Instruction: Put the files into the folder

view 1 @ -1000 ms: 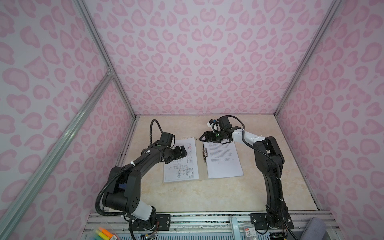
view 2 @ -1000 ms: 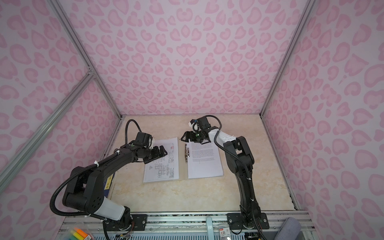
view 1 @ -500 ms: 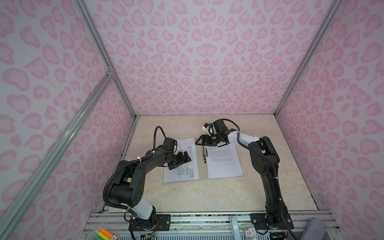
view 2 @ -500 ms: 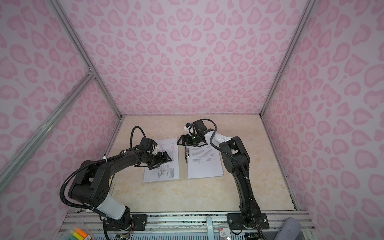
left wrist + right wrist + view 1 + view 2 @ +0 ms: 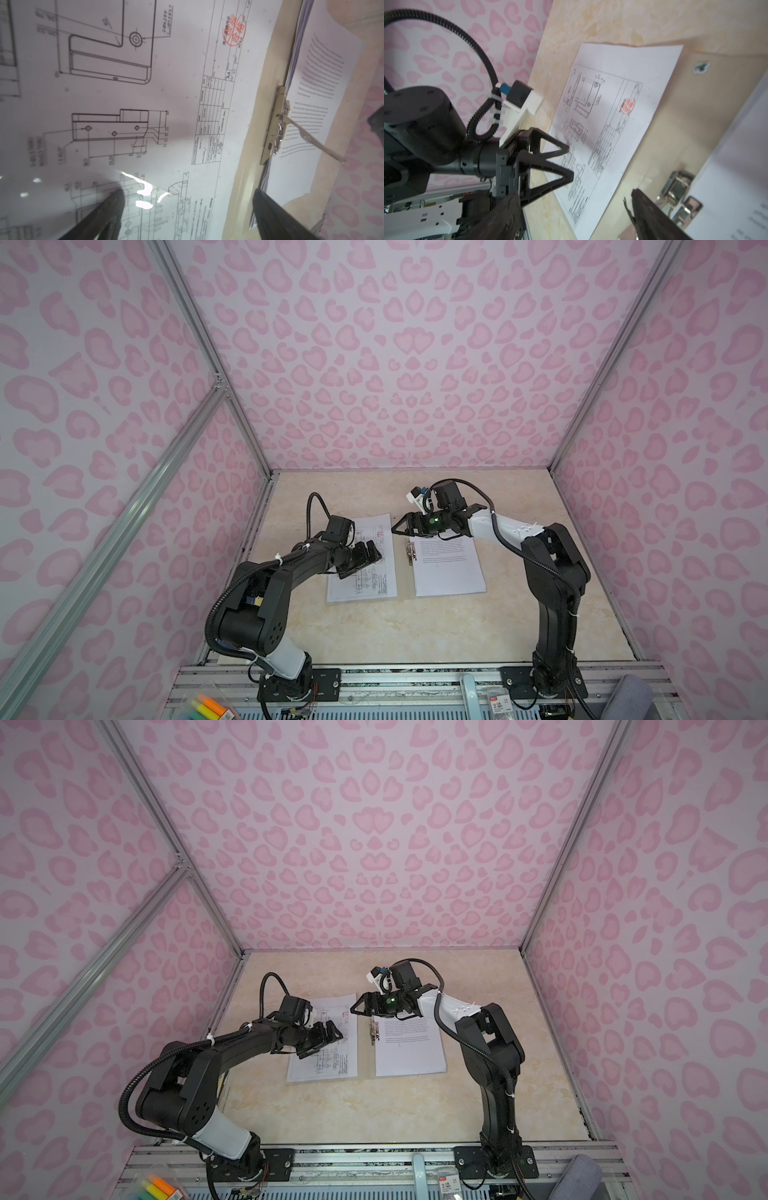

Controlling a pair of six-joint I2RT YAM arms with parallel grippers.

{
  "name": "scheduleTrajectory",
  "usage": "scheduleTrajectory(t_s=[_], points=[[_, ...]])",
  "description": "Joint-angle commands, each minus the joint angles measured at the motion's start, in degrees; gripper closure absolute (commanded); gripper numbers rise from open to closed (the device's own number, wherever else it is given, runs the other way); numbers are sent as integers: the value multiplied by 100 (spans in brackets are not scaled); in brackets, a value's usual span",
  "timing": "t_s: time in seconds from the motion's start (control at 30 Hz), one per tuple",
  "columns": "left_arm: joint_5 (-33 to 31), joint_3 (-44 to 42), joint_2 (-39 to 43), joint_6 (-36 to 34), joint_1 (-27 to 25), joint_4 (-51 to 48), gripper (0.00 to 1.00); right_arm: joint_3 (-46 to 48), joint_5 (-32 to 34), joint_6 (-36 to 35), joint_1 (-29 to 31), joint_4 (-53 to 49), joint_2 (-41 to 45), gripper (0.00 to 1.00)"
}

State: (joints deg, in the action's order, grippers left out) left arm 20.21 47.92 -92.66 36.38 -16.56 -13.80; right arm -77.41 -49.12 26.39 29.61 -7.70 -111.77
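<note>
— How are the arms built?
— The left arm (image 5: pixel 266 597) and right arm (image 5: pixel 552 568) are made of black jointed links. A white shell (image 5: pixel 286 657) is fitted near the left base, and a white forearm cover (image 5: pixel 503 529) on the right.
— And the cabling?
— Black corrugated conduit (image 5: pixel 486 62) is bound with white zip ties (image 5: pixel 495 115). A blue plug (image 5: pixel 504 87) is seated in the black-and-white camera block (image 5: pixel 522 97).
— Anything else?
— Screws (image 5: pixel 423 108) are sunk into the round housing. A green light (image 5: pixel 433 521) is lit. The left gripper (image 5: pixel 569 163) is formed of hollow triangular black fingers (image 5: pixel 564 176).

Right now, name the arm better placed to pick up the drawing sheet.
Probably left: the left hand hangs open directly over the drawing sheet, while the right hand is beside it, near the metal clip.
</note>
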Motion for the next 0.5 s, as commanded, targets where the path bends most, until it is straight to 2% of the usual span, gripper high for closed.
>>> scheduleTrajectory(t_s=[0.0,0.07,0.1,0.17,0.23,0.33,0.43,0.47], points=[[-400,-34,-13,-48,2,-474,2,457,419,170,-7,-125,397,17],[-369,2,64,-107,-10,-489,3,621,616,268,-8,-300,667,20],[-324,50,107,-150,-23,-523,3,620,960,334,-12,-601,810,27],[-304,224,212,-281,-156,-660,4,624,1664,632,-14,-1100,1104,44],[-495,451,300,-343,-371,-856,4,727,2081,1177,-6,-1272,1344,64],[-705,938,215,-238,-658,-1086,7,897,2238,2116,-10,-1292,1537,67],[-933,1643,-237,-117,-903,-1279,18,997,2430,3034,-9,-1352,1540,77],[-988,1944,-475,-106,-976,-1350,22,879,2447,3184,11,-1451,1442,77]])
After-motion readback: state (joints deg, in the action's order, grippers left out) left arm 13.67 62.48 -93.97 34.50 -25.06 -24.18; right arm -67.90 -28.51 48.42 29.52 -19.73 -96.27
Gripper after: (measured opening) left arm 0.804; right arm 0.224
